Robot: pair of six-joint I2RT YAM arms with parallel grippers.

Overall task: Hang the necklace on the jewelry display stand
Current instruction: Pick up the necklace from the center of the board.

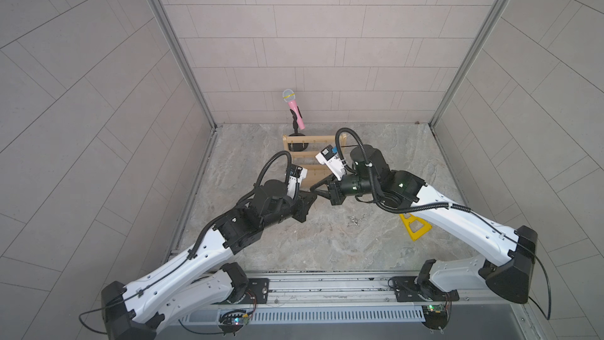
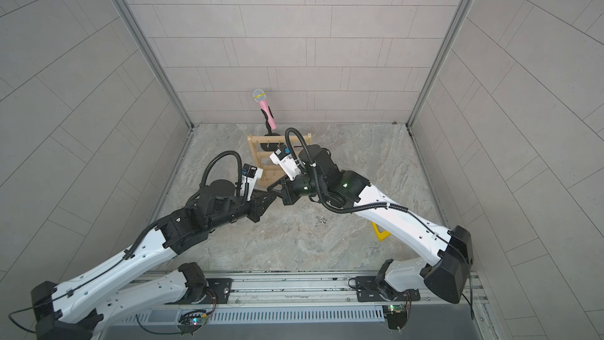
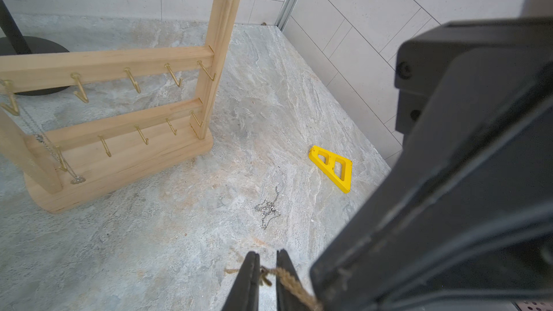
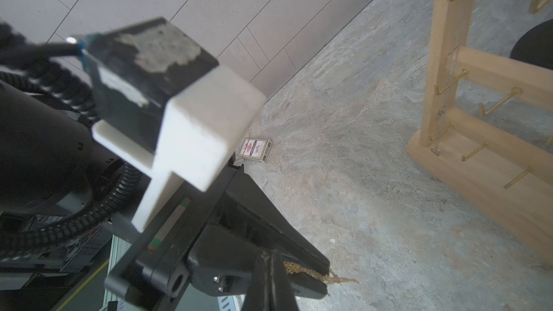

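in both top views the jewelry display stand (image 1: 307, 139) at 12 o'clock on the counter (image 1: 294, 243) is partly hidden low down by the left arm (image 1: 271, 197) and right arm (image 1: 369, 171), the latter covers half the yellow piece (image 1: 407, 224) at 4 o'clock, and the silvery tangle (image 1: 354, 221) at its 9 o'clock and the necklace (image 4: 305, 270) are too fine to make out.
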